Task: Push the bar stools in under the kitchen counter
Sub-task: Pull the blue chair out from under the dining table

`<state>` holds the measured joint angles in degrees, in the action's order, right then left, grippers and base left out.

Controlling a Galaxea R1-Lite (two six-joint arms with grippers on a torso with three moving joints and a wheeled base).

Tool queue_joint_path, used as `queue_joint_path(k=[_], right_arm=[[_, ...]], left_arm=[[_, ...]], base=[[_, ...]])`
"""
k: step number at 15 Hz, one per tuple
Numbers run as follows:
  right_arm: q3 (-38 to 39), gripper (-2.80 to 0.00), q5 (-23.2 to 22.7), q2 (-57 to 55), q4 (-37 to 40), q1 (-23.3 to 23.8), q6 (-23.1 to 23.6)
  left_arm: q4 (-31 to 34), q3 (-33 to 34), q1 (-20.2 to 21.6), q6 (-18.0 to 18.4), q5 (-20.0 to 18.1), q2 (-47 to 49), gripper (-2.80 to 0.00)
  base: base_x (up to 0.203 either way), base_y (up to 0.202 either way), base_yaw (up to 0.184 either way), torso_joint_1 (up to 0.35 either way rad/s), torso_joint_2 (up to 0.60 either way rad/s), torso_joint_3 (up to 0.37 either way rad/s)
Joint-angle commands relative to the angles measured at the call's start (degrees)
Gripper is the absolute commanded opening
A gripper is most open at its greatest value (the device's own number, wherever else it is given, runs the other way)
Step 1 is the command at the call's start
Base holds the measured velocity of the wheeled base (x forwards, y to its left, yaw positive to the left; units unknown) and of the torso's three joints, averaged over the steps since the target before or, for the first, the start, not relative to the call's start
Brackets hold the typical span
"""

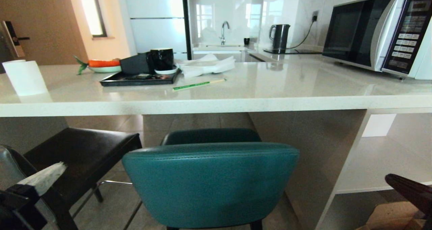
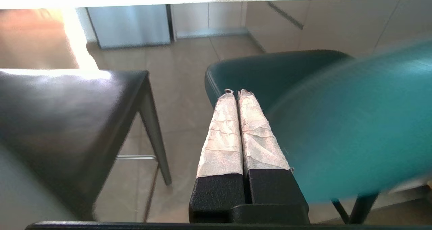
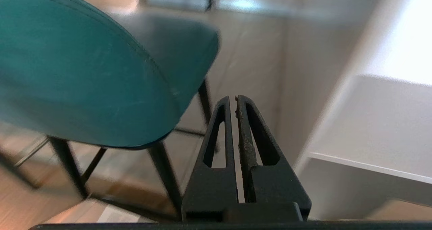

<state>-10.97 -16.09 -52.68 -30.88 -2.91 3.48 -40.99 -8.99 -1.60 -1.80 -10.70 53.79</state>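
The teal bar stool point(image 1: 211, 184) stands in front of me, its padded back toward me and its seat front just under the kitchen counter point(image 1: 216, 105) edge. To its left the dark square stool point(image 1: 81, 155) sits half under the slab. My left gripper point(image 1: 50, 174) is shut and empty at the lower left, pointing between the two stools; its wrist view shows its tips point(image 2: 238, 92) beside the teal back point(image 2: 354, 122). My right gripper point(image 3: 235, 98) is shut and empty, right of the teal stool point(image 3: 77, 75), near the white shelves point(image 3: 371, 122).
On the counter lie a black tray point(image 1: 138, 78) with a black mug point(image 1: 162, 58), a paper roll point(image 1: 25, 76), white cloths point(image 1: 207, 66), a green stick point(image 1: 197, 85) and a microwave point(image 1: 378, 31). A cardboard box point(image 1: 391, 216) sits low right by the shelves point(image 1: 381, 162).
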Motion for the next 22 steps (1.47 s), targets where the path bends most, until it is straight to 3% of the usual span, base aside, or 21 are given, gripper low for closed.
queue_joint_path(k=[1,6,9,11,12,17,22], right_arm=[[1.1,-2.8,-0.4,-13.9,-6.5,-1.8,0.0],[3.3,-2.8,1.9,-35.9,-30.2,-8.2,0.3],[5.5,-2.8,5.3,-47.1,-48.2,-10.9,0.2],[4.6,-2.8,6.4,-51.5,-54.8,-11.8,-0.8],[2.6,-2.8,6.6,-52.2,-55.4,-12.5,-1.2],[-0.4,-2.8,7.8,-53.9,-55.7,-17.8,-1.5],[-3.0,-2.8,11.1,-56.3,-55.7,-23.8,-2.5]], left_arm=[[-8.6,2.0,-0.2,-0.4,-0.2,13.3,-2.8],[-16.9,5.7,-6.5,-1.0,-0.3,23.6,-2.8],[-32.5,7.7,-6.8,-0.7,-0.2,34.7,-2.8],[-43.2,9.0,-6.7,-0.4,0.2,41.3,-2.8],[-46.0,9.4,-7.0,-0.4,0.2,42.9,-2.8],[-46.5,9.5,-11.9,-0.6,-0.2,42.5,-2.8],[-46.5,9.5,-12.5,-0.9,-0.2,42.5,-2.8]], base=[[0.0,0.0,0.0,0.0,0.0,0.0],[0.0,0.0,0.0,0.0,0.0,0.0],[0.0,0.0,0.0,0.0,0.0,0.0],[0.0,0.0,0.0,0.0,0.0,0.0],[0.0,0.0,0.0,0.0,0.0,0.0],[0.0,0.0,0.0,0.0,0.0,0.0],[0.0,0.0,0.0,0.0,0.0,0.0]])
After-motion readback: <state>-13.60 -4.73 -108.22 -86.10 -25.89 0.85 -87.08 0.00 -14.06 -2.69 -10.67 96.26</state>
